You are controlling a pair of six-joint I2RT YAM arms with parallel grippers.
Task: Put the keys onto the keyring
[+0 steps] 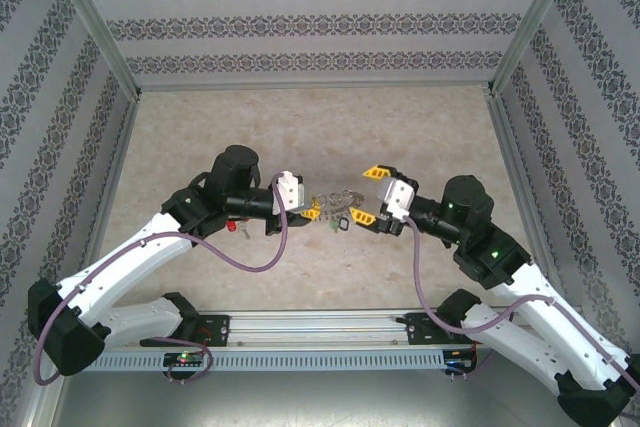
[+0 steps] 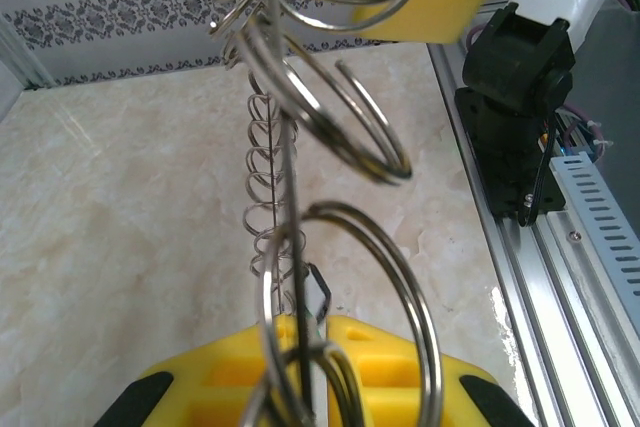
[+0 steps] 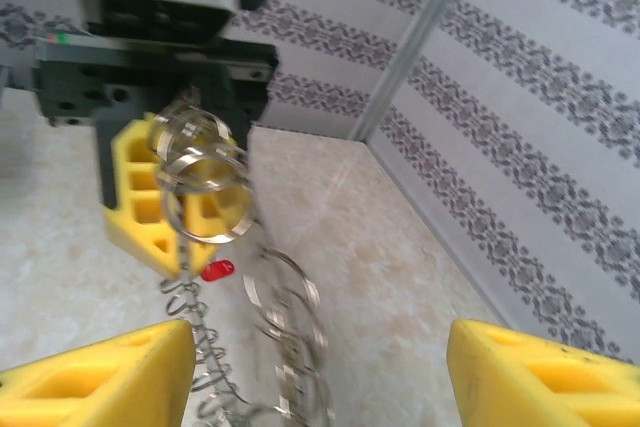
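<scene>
The keyring (image 1: pixel 336 199), a silvery cluster of a coil-rimmed ring and plain split rings, hangs in the air between the two grippers. My left gripper (image 1: pixel 312 209) is shut on its left end. In the left wrist view its yellow fingers (image 2: pixel 380 367) clamp the rings (image 2: pixel 400 287), and the coiled rim (image 2: pixel 262 197) runs away from them. My right gripper (image 1: pixel 368 195) stands open just right of the ring, its yellow fingers (image 3: pixel 100 377) on either side of the blurred rings (image 3: pixel 285 317). One red-headed key (image 3: pixel 217 270) lies on the table under the left arm (image 1: pixel 234 229).
A small green piece (image 1: pixel 338 224) dangles under the ring cluster. The beige table (image 1: pixel 320 127) is walled by patterned panels on three sides. A metal rail (image 1: pixel 330 325) with the arm bases runs along the near edge.
</scene>
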